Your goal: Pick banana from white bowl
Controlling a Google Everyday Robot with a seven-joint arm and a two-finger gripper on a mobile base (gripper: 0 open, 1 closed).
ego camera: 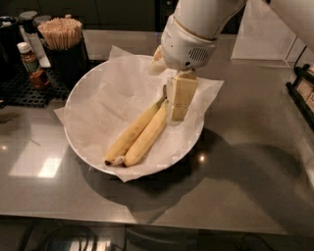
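White bowl [73,95] holds two bananas [142,132] — end effector [179,105] at their stem ends.
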